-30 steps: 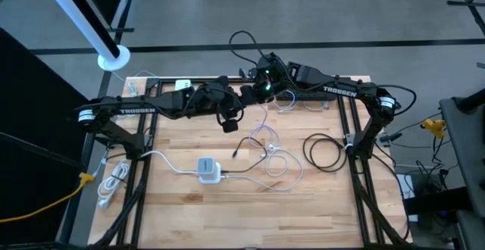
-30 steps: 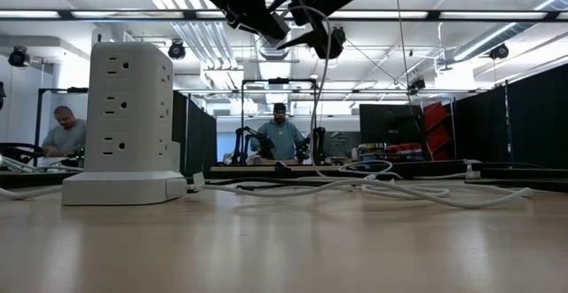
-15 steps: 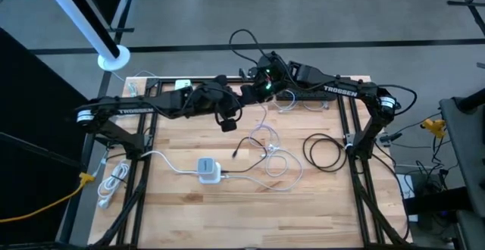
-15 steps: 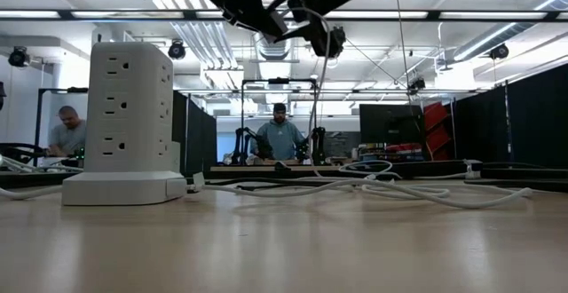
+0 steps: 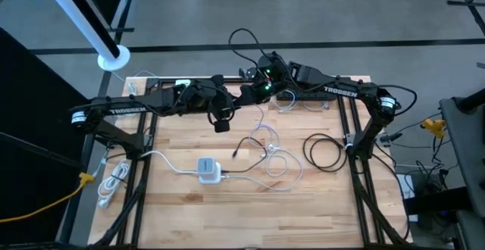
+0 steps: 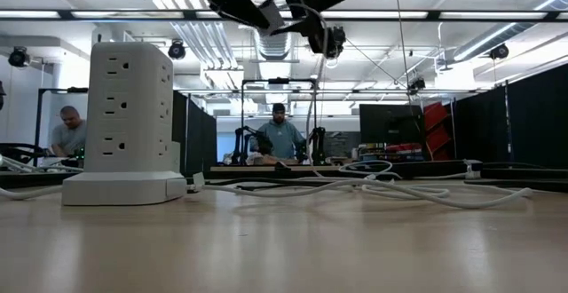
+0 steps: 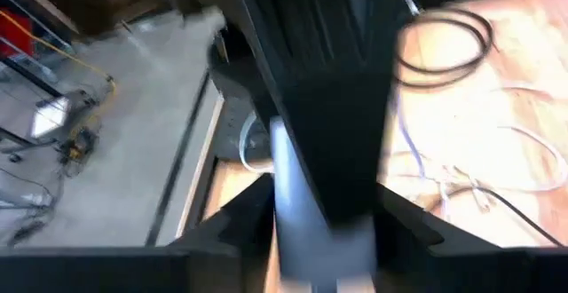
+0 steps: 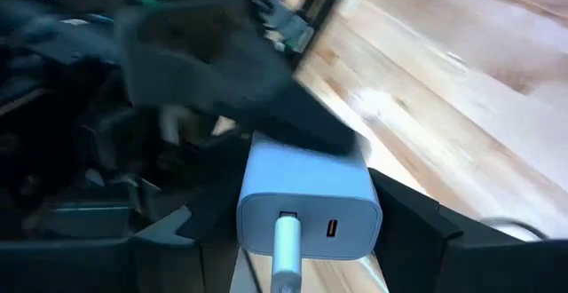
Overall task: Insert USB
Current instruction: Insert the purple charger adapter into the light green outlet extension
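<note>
Up at twelve o'clock over the table (image 5: 182,220) we see our right gripper (image 8: 306,240) clamping the white charger (image 8: 306,206), cable plugged in; our left gripper's (image 5: 220,121) state we cannot tell.

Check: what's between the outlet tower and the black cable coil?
White cable loops lie between the outlet tower and black cable coil, seen in high view.

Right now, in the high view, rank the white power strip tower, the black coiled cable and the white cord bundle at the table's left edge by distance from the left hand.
1. White power strip tower, just below the left hand, mid-table.
2. Black coiled cable, off to the right.
3. White cord bundle, at the table's left edge; clearly farther than the coil.
</note>
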Tool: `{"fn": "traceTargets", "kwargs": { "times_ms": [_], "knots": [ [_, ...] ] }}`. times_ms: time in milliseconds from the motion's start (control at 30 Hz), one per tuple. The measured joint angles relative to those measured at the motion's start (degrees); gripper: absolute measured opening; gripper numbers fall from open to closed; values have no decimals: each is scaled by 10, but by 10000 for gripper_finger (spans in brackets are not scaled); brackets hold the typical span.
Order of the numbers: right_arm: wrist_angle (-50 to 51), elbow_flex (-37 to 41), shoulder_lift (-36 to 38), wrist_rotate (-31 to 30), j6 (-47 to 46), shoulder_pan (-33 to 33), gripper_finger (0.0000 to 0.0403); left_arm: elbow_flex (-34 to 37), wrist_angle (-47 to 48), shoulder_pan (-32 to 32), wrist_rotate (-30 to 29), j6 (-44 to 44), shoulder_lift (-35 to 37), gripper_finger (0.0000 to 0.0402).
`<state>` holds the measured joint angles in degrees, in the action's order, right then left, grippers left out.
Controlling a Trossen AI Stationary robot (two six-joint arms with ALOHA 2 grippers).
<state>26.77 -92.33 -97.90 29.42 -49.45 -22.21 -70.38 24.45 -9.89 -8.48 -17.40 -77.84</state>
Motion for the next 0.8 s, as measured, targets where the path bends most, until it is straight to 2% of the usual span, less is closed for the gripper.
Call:
{"fn": "traceTargets", "kwargs": {
  "times_ms": [167,333,567,800],
  "knots": [
    [8,1,1,-6,6,-3,192,0,11,1,2,2,1,222],
    [4,1,1,-8,6,-5,192,0,31,1,5,1,12,267],
    [3,0,1,-12,14,-11,192,0,133,0,-16,21,68,276],
    [17,0,1,13,50,-26,192,0,343,-30,-113,87,136,275]
  ]
}}
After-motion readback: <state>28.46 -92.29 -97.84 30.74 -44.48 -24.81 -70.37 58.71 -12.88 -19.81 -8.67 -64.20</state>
